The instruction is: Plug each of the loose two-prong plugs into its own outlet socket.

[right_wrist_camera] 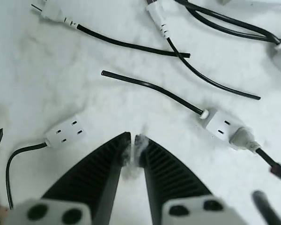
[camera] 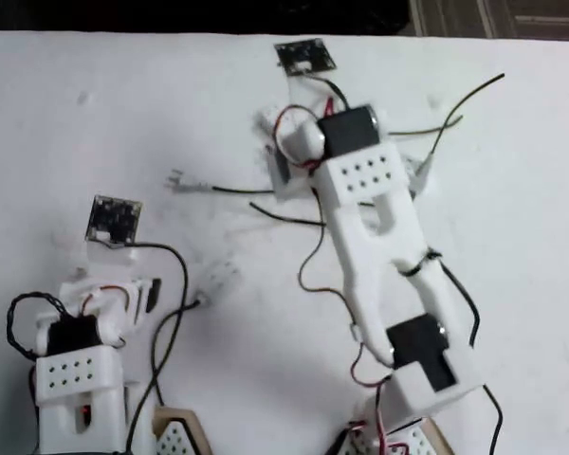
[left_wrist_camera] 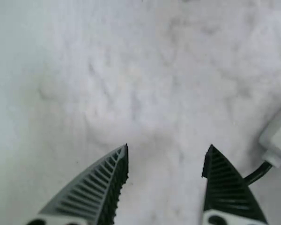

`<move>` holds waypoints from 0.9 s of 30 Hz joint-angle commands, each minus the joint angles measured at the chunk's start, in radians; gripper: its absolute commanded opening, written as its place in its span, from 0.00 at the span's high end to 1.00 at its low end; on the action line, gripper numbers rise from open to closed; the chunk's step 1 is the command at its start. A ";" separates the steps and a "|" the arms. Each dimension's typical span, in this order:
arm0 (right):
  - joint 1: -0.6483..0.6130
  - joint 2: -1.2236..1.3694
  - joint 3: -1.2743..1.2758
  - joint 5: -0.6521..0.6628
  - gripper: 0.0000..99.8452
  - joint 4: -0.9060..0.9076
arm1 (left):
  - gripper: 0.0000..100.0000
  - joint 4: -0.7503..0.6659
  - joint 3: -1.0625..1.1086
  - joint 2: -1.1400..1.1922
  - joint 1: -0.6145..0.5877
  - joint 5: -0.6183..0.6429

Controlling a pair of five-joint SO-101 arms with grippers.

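Right gripper (right_wrist_camera: 134,137), nearly shut and seemingly empty, hangs right of 1 loose plug (right_wrist_camera: 51,14), likely its next pickup; left gripper (left_wrist_camera: 167,150) sits open beside a free socket (left_wrist_camera: 277,136), ready to steady it.

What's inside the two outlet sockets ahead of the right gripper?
One outlet socket has a grey plug seated in its end, with the prongs hidden inside. The other socket shows four bare slots with nothing in them.

White table (camera: 66,142), dark background beyond
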 commanded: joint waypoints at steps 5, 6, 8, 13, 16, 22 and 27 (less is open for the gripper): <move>0.027 0.050 0.155 0.018 0.91 -0.282 | 0.74 -0.021 -0.005 -0.019 -0.002 0.006; 0.028 0.084 0.155 0.018 0.88 -0.302 | 0.74 -0.021 -0.005 -0.019 -0.002 0.006; 0.028 0.153 0.153 0.046 0.83 -0.340 | 0.74 -0.021 -0.005 -0.019 -0.002 0.006; 0.059 0.344 0.098 0.166 0.82 -0.433 | 0.74 -0.021 -0.005 -0.019 -0.002 0.006; 0.099 0.461 -0.005 0.183 0.82 -0.455 | 0.74 -0.021 -0.005 -0.019 -0.002 0.006; 0.151 0.667 -0.226 0.213 0.82 -0.447 | 0.74 -0.021 -0.005 -0.019 -0.002 0.002; 0.157 0.785 -0.330 0.213 0.89 -0.407 | 0.74 -0.021 -0.005 -0.019 -0.004 0.002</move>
